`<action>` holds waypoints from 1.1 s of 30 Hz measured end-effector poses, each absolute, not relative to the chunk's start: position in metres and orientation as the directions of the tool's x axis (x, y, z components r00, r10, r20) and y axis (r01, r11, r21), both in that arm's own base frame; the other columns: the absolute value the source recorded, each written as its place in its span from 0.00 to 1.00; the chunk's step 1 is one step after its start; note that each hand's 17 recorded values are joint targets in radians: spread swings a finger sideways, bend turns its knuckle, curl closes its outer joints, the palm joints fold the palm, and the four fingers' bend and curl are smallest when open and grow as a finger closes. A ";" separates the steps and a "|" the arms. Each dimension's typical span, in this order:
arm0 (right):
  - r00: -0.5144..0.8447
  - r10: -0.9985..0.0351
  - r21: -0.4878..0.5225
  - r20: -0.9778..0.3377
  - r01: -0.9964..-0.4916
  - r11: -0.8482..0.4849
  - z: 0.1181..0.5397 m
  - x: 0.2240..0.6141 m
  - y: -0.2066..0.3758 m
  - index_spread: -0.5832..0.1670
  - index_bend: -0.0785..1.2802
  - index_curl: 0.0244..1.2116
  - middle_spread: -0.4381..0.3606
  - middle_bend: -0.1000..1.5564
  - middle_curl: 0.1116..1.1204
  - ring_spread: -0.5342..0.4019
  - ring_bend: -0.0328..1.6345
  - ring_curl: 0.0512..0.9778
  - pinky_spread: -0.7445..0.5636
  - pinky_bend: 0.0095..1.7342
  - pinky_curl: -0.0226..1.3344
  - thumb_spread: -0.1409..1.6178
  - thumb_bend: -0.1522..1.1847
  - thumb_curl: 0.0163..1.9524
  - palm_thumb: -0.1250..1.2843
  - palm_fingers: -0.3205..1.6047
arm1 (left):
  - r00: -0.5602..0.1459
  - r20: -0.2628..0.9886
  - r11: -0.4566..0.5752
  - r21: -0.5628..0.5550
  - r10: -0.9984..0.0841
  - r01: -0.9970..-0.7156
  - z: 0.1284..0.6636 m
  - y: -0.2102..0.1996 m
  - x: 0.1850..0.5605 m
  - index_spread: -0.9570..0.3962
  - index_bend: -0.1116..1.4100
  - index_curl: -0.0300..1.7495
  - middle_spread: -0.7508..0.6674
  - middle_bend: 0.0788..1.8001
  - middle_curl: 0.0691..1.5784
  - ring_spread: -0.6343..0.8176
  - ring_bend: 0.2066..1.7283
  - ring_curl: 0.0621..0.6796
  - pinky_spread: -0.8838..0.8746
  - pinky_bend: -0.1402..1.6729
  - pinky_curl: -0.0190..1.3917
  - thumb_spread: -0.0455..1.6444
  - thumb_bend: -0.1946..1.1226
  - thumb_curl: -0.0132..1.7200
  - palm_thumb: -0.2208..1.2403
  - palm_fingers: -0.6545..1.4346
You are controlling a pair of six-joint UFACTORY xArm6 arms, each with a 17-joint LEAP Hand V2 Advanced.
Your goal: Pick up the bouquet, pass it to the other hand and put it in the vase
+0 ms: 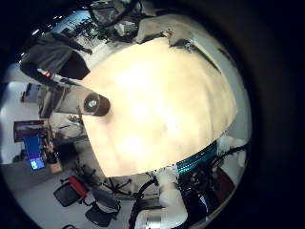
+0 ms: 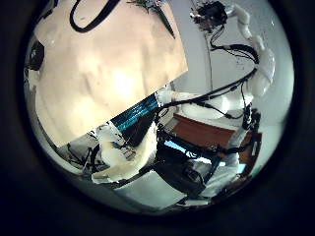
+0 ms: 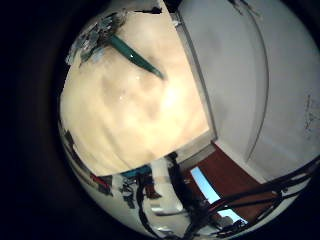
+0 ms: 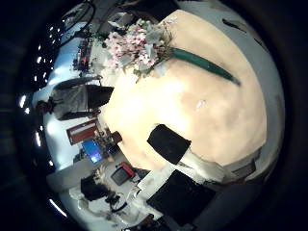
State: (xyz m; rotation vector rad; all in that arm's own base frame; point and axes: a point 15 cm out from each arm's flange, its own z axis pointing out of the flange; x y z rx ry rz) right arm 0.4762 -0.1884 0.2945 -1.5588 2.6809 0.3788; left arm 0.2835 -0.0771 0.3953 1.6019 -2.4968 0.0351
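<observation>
The bouquet lies flat on the table. The right thumb side palm view shows its flowers [image 4: 135,43] and long stem [image 4: 204,64], and the right little finger side palm view shows the stem [image 3: 135,55] too. The vase [image 1: 93,103] stands upright near the table's edge, and it also shows in the right thumb side palm view [image 4: 94,96]. Both hands are high above the table, away from the bouquet and the vase. A finger of the right hand [image 4: 169,142] and a finger of the left hand [image 2: 118,157] reach only a little into their views, and neither holds anything.
Chairs [image 1: 76,196] and a desk with a screen [image 1: 33,153] stand on the floor around the table.
</observation>
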 end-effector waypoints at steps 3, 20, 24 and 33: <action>-0.517 -0.846 0.257 -0.128 -0.841 0.475 0.257 0.481 -0.191 0.59 0.19 0.24 0.62 0.30 0.28 0.55 0.49 0.21 0.75 0.31 0.19 0.69 0.10 0.18 0.40 0.36 | -0.408 0.163 0.424 0.076 -0.898 -0.903 0.395 -0.079 0.283 0.71 0.19 0.21 0.72 0.07 0.17 0.79 0.18 0.21 0.85 0.29 0.12 0.66 0.13 0.19 0.34 0.39; -0.590 -0.804 0.326 -0.081 -0.778 0.538 0.127 0.494 -0.233 0.59 0.20 0.28 0.65 0.30 0.28 0.58 0.47 0.19 0.77 0.28 0.16 0.68 0.10 0.19 0.45 0.36 | -0.400 0.160 0.415 0.077 -0.902 -0.906 0.400 -0.088 0.279 0.71 0.19 0.22 0.72 0.07 0.17 0.79 0.18 0.21 0.85 0.28 0.11 0.66 0.13 0.18 0.34 0.40; -0.590 -0.803 0.321 -0.078 -0.778 0.541 0.118 0.498 -0.233 0.59 0.20 0.28 0.65 0.30 0.28 0.59 0.47 0.19 0.78 0.28 0.15 0.68 0.10 0.19 0.46 0.36 | -0.399 0.160 0.415 0.079 -0.903 -0.906 0.399 -0.090 0.280 0.71 0.19 0.22 0.72 0.07 0.17 0.79 0.18 0.21 0.84 0.28 0.11 0.66 0.13 0.18 0.34 0.40; -0.581 -0.810 0.325 -0.074 -0.782 0.531 0.100 0.503 -0.227 0.59 0.20 0.29 0.65 0.29 0.28 0.59 0.47 0.19 0.78 0.26 0.14 0.68 0.10 0.19 0.47 0.37 | -0.396 0.157 0.412 0.087 -0.905 -0.907 0.399 -0.095 0.280 0.71 0.19 0.22 0.72 0.07 0.17 0.79 0.17 0.21 0.84 0.28 0.11 0.66 0.13 0.18 0.34 0.40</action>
